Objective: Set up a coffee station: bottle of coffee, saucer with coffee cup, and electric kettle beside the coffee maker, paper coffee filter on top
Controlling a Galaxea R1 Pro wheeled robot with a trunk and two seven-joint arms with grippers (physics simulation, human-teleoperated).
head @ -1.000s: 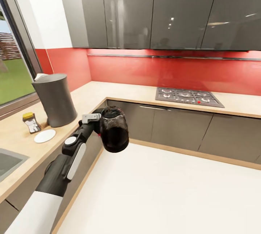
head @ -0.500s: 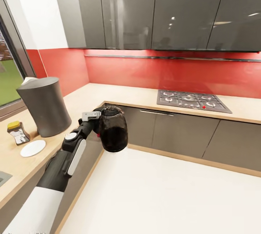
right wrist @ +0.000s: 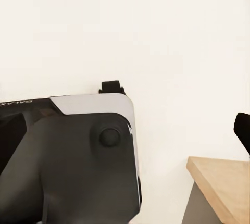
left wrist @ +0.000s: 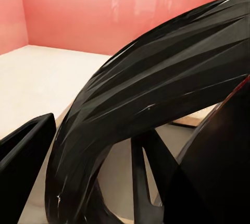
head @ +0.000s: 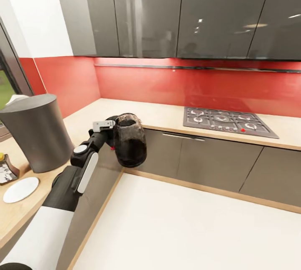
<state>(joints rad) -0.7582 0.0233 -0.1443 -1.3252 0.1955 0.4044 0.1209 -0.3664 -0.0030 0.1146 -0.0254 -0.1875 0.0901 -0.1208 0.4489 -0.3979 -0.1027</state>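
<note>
Clearly the left gripper (head: 112,133) has its fingers clenched on the kettle (head: 129,144) by its handle side — rigid, breakable, probably weighty glass.

electric kettle (head: 128,146) right of coffee maker (head: 36,137), saucer (head: 20,189) before the maker on countertop (head: 163,114), bottle of coffee (head: 6,170) left

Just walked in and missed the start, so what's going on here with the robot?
The robot's left gripper is carrying the electric kettle in the air, out past the edge of the kitchen countertop and above the floor. On the counter stands the coffee maker with the paper coffee filter on top. In front of it lie the empty saucer and the bottle of coffee. The kettle is not yet set down.
</note>
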